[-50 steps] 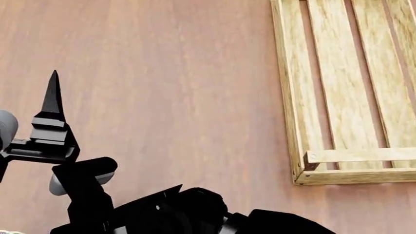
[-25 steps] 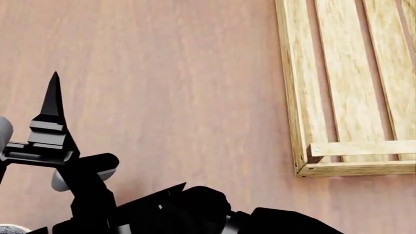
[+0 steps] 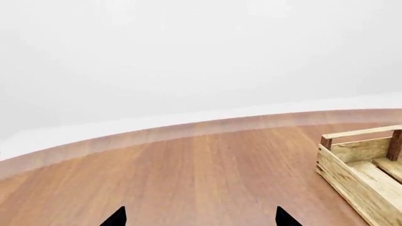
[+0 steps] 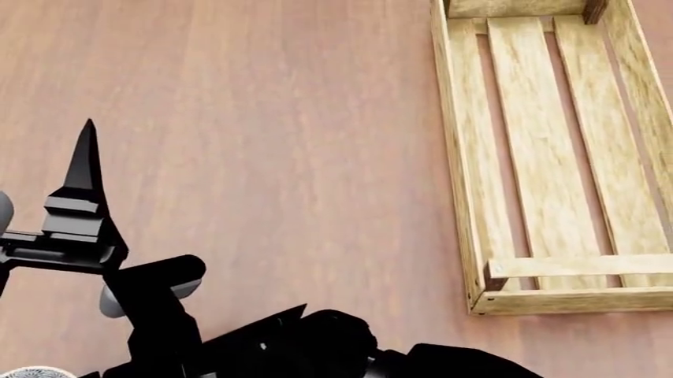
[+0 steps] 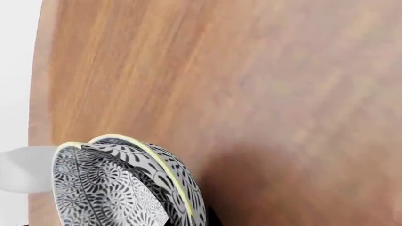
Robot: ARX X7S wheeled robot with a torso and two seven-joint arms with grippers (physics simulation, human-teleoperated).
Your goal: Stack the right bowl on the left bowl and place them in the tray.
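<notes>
Stacked bowls (image 5: 122, 186) held above the table (image 4: 263, 118)
Right gripper's grip cannot be confirmed; left gripper (image 3: 199, 217) gapes wide, tray (image 4: 547, 165) nearby.

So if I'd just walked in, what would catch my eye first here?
Probably the long light-wood tray, lying with nothing in it at the right of the head view on the brown wooden table. Next, the black-and-white patterned bowls, seemingly nested and tilted, up close in the lower left of the right wrist view, which suggests the right arm is carrying them. The left gripper shows as a black spike at the head view's left.
</notes>
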